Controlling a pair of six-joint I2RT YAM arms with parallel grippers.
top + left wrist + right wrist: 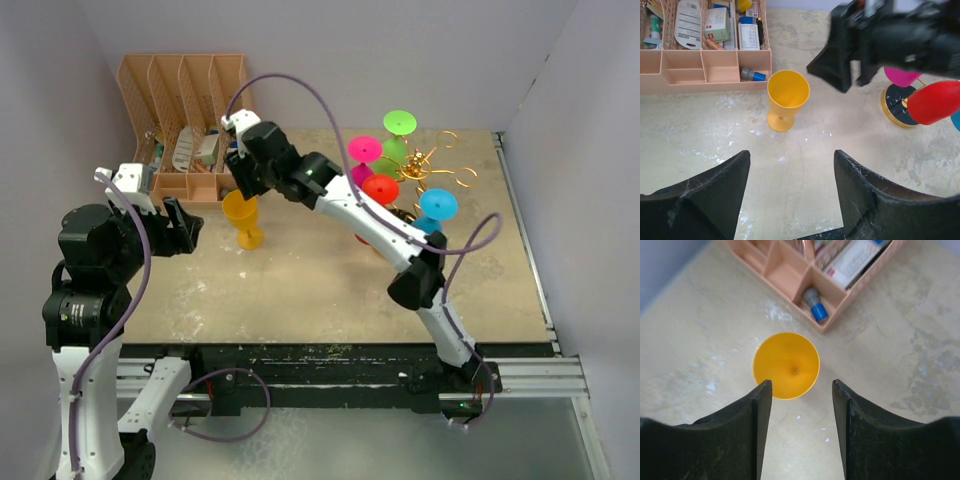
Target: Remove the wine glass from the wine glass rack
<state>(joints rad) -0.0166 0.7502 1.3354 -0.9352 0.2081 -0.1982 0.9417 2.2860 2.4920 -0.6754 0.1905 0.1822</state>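
- The left claw (791, 159) is released and holds nothing; it looks at the glass from the left, apart from it.
- The yellow wine glass (242, 220) stands upright on the surface (300, 290), stem vertical, just in front of the peach organizer (185, 100).
- The right claw (802, 384), the nearer one, hangs released directly above the glass mouth, not touching.
- The wine glass rack (420, 172) is well apart, to the right.
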